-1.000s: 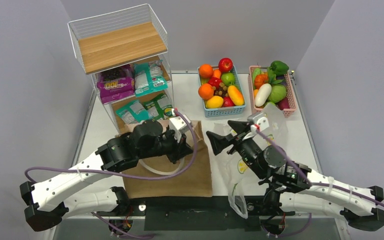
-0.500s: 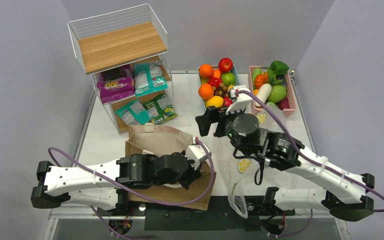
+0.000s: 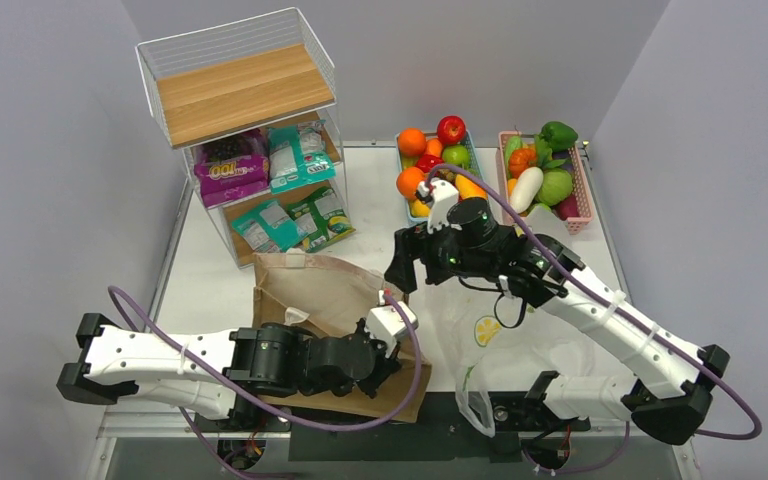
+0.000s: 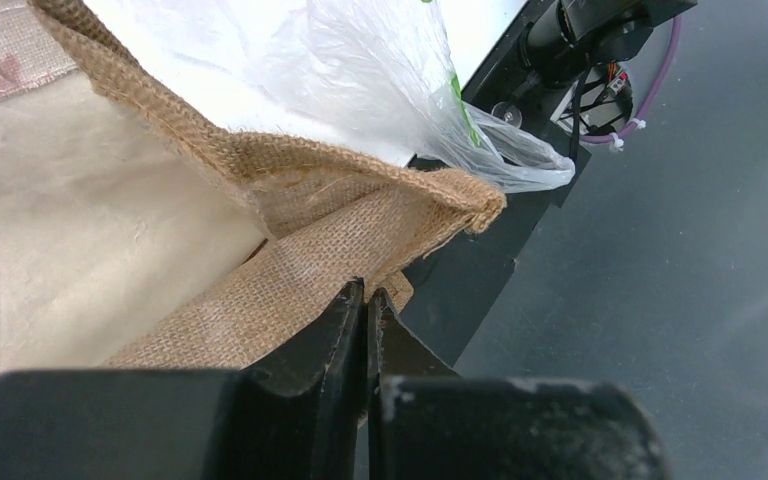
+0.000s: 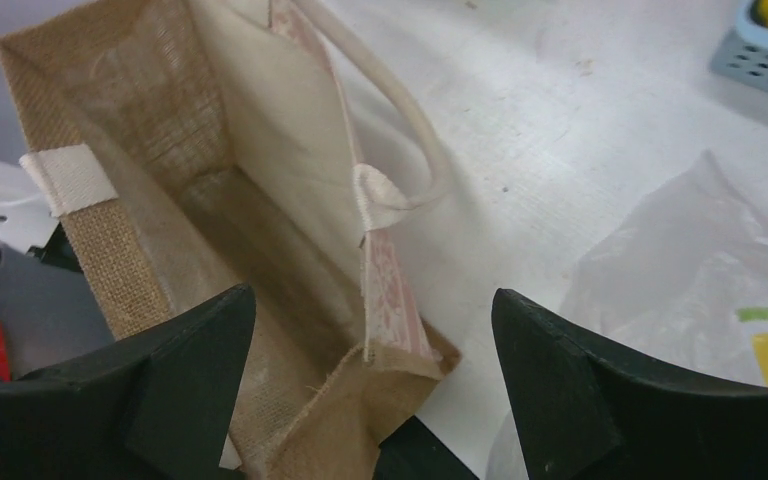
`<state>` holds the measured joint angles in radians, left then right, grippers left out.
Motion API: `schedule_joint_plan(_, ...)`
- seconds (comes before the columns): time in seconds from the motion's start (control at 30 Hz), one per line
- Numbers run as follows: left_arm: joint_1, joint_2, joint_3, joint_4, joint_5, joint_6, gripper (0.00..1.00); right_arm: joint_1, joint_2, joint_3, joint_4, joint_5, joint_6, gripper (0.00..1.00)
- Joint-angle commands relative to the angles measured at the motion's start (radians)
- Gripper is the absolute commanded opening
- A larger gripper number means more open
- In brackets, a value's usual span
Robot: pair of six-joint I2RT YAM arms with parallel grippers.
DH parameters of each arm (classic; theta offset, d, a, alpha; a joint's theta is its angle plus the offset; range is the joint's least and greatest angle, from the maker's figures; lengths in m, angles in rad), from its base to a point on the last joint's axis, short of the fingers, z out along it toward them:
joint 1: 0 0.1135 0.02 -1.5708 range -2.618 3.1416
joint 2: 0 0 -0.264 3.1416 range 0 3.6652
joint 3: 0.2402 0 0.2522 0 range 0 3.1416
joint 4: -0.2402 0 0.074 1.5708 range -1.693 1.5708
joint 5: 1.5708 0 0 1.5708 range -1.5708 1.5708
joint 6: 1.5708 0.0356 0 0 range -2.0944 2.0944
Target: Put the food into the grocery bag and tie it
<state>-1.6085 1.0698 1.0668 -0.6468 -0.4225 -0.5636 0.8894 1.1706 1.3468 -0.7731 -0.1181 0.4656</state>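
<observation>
Right jaws swung from grocery bag [image 3: 484, 331] to burlap bag [image 3: 318, 287] mouth, mid-frame, released, empty; left jaws clenched, maybe on rim; food [image 3: 411, 141] unbagged.

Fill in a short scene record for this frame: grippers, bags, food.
left gripper: shut, tips at the burlap bag edge; whether it pinches the fabric is unclear
right gripper: open, empty, above the burlap bag's open mouth
plastic bag: lemon print, lying flat on the table right of the burlap bag
fruits: in the blue basket
snack packets: in the wire rack
food bagged: none visible
</observation>
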Motion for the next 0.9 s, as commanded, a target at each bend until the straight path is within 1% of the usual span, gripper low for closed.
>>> schedule_joint_plan(0.0, -0.03, -0.013, 0.04, -0.057, -0.056, -0.048, 0.0, -0.006, 0.086, 0.038, 0.025, -0.157, -0.04, 0.82)
schedule_joint_plan(0.13, -0.047, -0.01, 0.042, -0.059, -0.072, -0.059, 0.0, -0.006, 0.16, 0.045, 0.037, -0.144, -0.05, 0.81)
schedule_joint_plan(0.27, -0.064, -0.01, 0.039, -0.062, -0.087, -0.074, 0.0, -0.006, 0.206, 0.038, 0.038, -0.181, -0.073, 0.81)
schedule_joint_plan(0.3, -0.065, -0.01, 0.037, -0.061, -0.088, -0.077, 0.0, -0.006, 0.213, 0.031, 0.038, -0.189, -0.074, 0.79)
schedule_joint_plan(0.37, -0.068, -0.012, 0.031, -0.056, -0.091, -0.079, 0.0, -0.006, 0.232, 0.022, 0.038, -0.238, -0.086, 0.72)
schedule_joint_plan(0.4, -0.068, -0.014, 0.028, -0.054, -0.092, -0.078, 0.0, -0.006, 0.242, 0.018, 0.037, -0.25, -0.087, 0.64)
schedule_joint_plan(0.43, -0.068, -0.015, 0.028, -0.051, -0.093, -0.078, 0.0, -0.005, 0.247, 0.013, 0.038, -0.272, -0.092, 0.61)
schedule_joint_plan(0.47, -0.068, -0.018, 0.027, -0.05, -0.096, -0.078, 0.0, -0.005, 0.251, 0.011, 0.038, -0.279, -0.095, 0.52)
schedule_joint_plan(0.5, -0.068, -0.018, 0.027, -0.049, -0.097, -0.077, 0.0, -0.005, 0.251, 0.01, 0.038, -0.28, -0.098, 0.47)
schedule_joint_plan(0.53, -0.068, -0.022, 0.029, -0.048, -0.097, -0.074, 0.0, -0.005, 0.252, 0.011, 0.038, -0.276, -0.098, 0.34)
schedule_joint_plan(0.57, -0.069, -0.024, 0.03, -0.045, -0.098, -0.073, 0.0, -0.006, 0.249, 0.014, 0.038, -0.265, -0.1, 0.28)
schedule_joint_plan(0.6, -0.068, -0.029, 0.031, -0.044, -0.099, -0.069, 0.0, -0.005, 0.246, 0.015, 0.038, -0.262, -0.101, 0.17)
schedule_joint_plan(0.63, -0.068, -0.031, 0.032, -0.041, -0.1, -0.069, 0.0, -0.006, 0.243, 0.022, 0.037, -0.256, -0.102, 0.11)
schedule_joint_plan(0.67, -0.068, -0.034, 0.036, -0.041, -0.101, -0.064, 0.0, -0.007, 0.238, 0.035, 0.038, -0.253, -0.104, 0.01)
schedule_joint_plan(0.7, -0.068, -0.034, 0.038, -0.042, -0.103, -0.062, 0.0, -0.006, 0.233, 0.043, 0.037, -0.246, -0.106, 0.0)
schedule_joint_plan(0.87, -0.068, -0.015, 0.087, -0.053, -0.119, -0.03, 0.0, -0.006, 0.226, 0.124, 0.04, -0.183, -0.131, 0.0)
